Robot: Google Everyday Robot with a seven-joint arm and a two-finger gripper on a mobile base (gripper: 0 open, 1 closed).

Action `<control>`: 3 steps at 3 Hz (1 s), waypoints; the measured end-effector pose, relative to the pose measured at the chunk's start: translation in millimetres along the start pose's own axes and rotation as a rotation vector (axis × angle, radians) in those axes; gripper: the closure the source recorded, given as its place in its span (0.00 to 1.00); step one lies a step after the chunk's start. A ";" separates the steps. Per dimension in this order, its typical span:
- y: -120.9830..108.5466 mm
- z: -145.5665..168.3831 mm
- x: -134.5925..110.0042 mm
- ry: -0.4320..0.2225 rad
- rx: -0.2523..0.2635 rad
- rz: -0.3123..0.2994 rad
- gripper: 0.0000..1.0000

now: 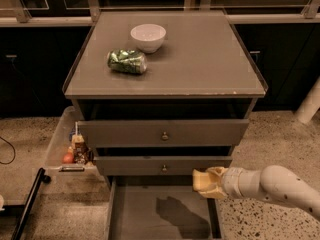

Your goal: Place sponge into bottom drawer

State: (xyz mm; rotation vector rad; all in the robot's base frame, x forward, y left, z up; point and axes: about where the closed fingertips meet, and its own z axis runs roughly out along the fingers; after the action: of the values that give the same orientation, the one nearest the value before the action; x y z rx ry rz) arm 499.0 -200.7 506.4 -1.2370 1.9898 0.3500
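The bottom drawer [135, 219] is pulled out at the foot of the grey cabinet, and its flat floor carries a dark shadow. My gripper [204, 182] reaches in from the right and hovers over the drawer's right side, just below the middle drawer's front. It is shut on the sponge [200, 180], a pale-yellow block that sticks out to the left between the fingers. The sponge is above the drawer floor and does not touch it.
On the cabinet top stand a white bowl [148, 36] and a crushed green can [127, 61]. The two upper drawers [164, 134] stand slightly open. A clear bin [60, 144] with small items sits to the left. A black pole [30, 201] leans at the lower left.
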 end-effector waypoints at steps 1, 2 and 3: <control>-3.4 32.5 33.1 -0.009 -0.003 -0.002 1.00; 2.5 68.6 60.2 -0.010 -0.024 0.005 1.00; 2.7 69.4 60.6 -0.010 -0.025 0.006 1.00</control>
State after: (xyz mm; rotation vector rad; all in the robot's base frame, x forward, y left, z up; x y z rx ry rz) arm 513.2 -198.7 415.4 -1.2422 1.9865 0.3842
